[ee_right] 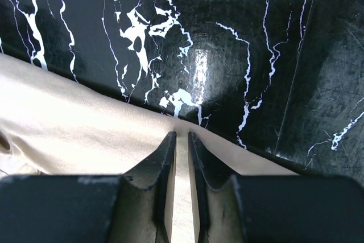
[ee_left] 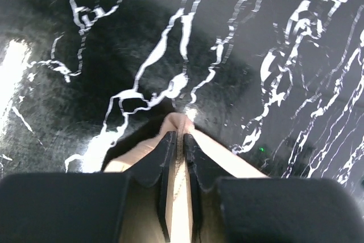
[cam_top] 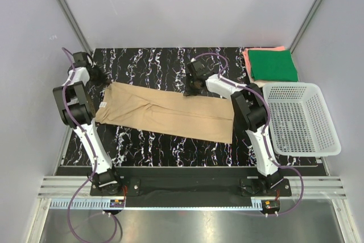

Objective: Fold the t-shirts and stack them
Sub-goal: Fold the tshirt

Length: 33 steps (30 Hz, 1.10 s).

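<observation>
The tan t-shirt (cam_top: 170,118) lies across the middle of the black marbled worktop (cam_top: 148,64) as a long band. It looks doubled over lengthwise and runs at a slant from the left side, further back, down towards the near right. The left end effector (ee_left: 178,139) is at the band's far left corner. Its wrist view shows the two fingers drawn almost together with a fold of tan cloth pinched between them, the cloth bulging just past the tips. The right end effector (ee_right: 181,136) sits on the far long edge, right of the middle. It too is nearly shut over the cloth, with only a thin strip of tan showing between the fingers right at the hem. In the far right corner a folded dark green t-shirt (cam_top: 274,65) rests on a coral-pink t-shirt (cam_top: 264,49), whose edges peek out at the back and left. A white mesh basket (cam_top: 293,86) stands just in front of that pile, near the shirt's right end.
</observation>
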Each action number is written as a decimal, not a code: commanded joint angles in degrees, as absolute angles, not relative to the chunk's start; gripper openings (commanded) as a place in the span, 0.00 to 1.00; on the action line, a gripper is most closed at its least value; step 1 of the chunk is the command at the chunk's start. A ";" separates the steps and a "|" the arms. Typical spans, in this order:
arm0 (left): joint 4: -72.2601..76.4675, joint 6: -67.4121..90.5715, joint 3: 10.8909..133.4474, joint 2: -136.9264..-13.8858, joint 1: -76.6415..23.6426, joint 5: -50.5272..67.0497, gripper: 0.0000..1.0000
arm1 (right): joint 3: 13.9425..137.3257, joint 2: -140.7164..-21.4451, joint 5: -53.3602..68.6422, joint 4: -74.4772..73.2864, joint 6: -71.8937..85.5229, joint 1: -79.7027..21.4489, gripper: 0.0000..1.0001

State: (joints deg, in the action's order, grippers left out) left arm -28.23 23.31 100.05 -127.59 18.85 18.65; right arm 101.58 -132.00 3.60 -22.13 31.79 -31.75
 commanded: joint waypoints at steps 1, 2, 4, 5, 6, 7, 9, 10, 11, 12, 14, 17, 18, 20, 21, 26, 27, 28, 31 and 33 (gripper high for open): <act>-26.63 26.46 101.60 -128.23 19.69 19.87 0.16 | 99.84 -133.33 -0.88 -24.08 33.13 -31.90 0.22; -26.46 26.28 101.60 -128.15 19.69 19.78 0.16 | 99.93 -133.24 -0.88 -24.00 33.05 -31.90 0.22; -26.46 24.97 102.21 -128.76 19.69 19.51 0.23 | 99.84 -133.07 -1.05 -24.08 32.96 -31.90 0.22; -26.54 24.35 103.09 -128.93 19.77 19.51 0.21 | 99.84 -132.81 -1.05 -24.17 32.87 -31.82 0.22; -26.54 24.00 103.44 -128.94 19.78 20.03 0.20 | 99.67 -132.54 -1.23 -24.08 32.87 -31.82 0.22; -26.63 23.47 103.62 -128.33 19.86 20.13 0.20 | 99.58 -132.37 -1.32 -24.08 32.87 -31.82 0.22; -26.98 22.16 103.62 -126.66 19.78 17.95 0.20 | 99.41 -131.75 -1.32 -24.17 33.05 -31.64 0.22; -28.29 20.23 103.71 -124.13 18.91 15.49 0.22 | 99.40 -131.49 -1.06 -24.08 32.96 -31.38 0.22; -28.74 19.26 103.01 -122.62 18.29 12.86 0.23 | 99.58 -130.70 -0.97 -24.17 32.96 -31.38 0.23; -28.83 18.47 102.31 -120.95 17.76 9.87 0.24 | 99.67 -130.35 -0.71 -24.08 32.35 -31.38 0.23; -28.83 18.02 99.42 -116.56 16.70 8.53 0.24 | 99.93 -128.60 -0.18 -24.17 31.91 -31.38 0.24; -28.83 18.98 94.33 -111.28 15.56 9.05 0.25 | 98.62 -124.74 -0.18 -24.43 31.20 -31.38 0.26; -28.74 19.25 92.74 -110.05 15.30 9.49 0.25 | 98.00 -123.67 -0.18 -24.43 30.94 -31.38 0.26; -28.04 19.78 87.82 -106.80 14.07 10.72 0.25 | 95.90 -120.25 -0.17 -24.43 30.67 -31.38 0.27; -28.04 19.60 86.32 -106.00 13.54 11.24 0.25 | 95.19 -119.10 -0.18 -24.43 30.41 -31.38 0.27; -27.42 18.98 77.00 -102.31 10.37 13.36 0.25 | 89.93 -113.21 1.93 -24.26 30.32 -31.38 0.28; -26.55 19.07 75.86 -101.87 10.20 13.71 0.25 | 89.13 -112.42 1.93 -24.34 30.50 -31.29 0.28; -26.28 19.25 74.11 -101.34 9.50 13.80 0.25 | 88.43 -111.19 1.93 -24.26 30.59 -31.38 0.28; -26.02 19.69 72.25 -101.43 9.06 14.85 0.25 | 86.14 -108.99 1.76 -24.00 30.76 -31.29 0.29; -26.28 20.21 71.11 -101.34 8.88 14.94 0.25 | 85.26 -108.37 2.72 -23.21 30.41 -31.38 0.29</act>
